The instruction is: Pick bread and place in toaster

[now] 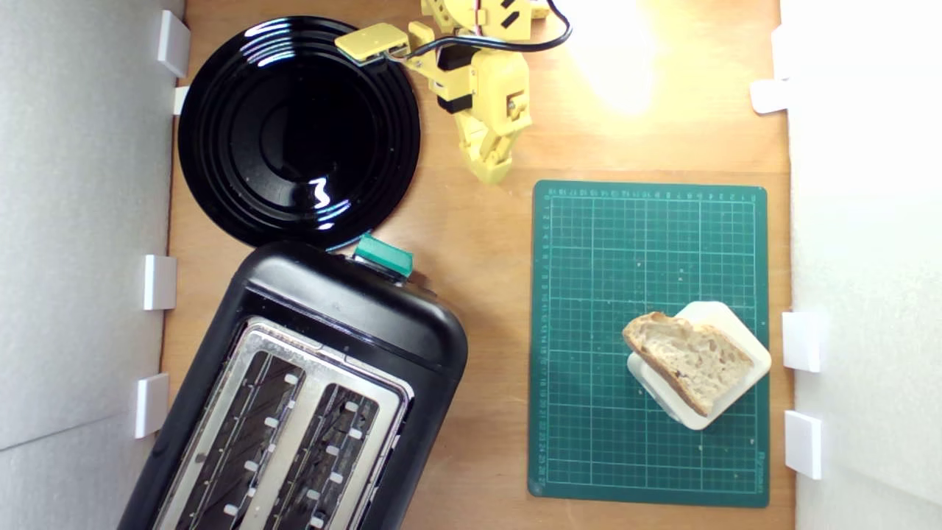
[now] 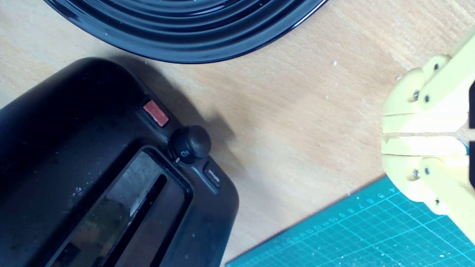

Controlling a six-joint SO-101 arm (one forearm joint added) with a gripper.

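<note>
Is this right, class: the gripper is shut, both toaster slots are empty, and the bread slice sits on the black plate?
One detail is wrong. The exterior view shows the bread resting on a cream block on the green cutting mat, not on the black plate, which holds nothing. The rest stands: the gripper is shut and the toaster slots are empty.

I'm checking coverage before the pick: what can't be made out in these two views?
- Toaster: its lower end is cut off by the exterior view's bottom edge.
- Bread: outside the wrist view; its underside is hidden against the cream block.
- Dial markings: too small and blurred in the wrist view.
- Arm base: cut off by the exterior view's top edge.
</note>
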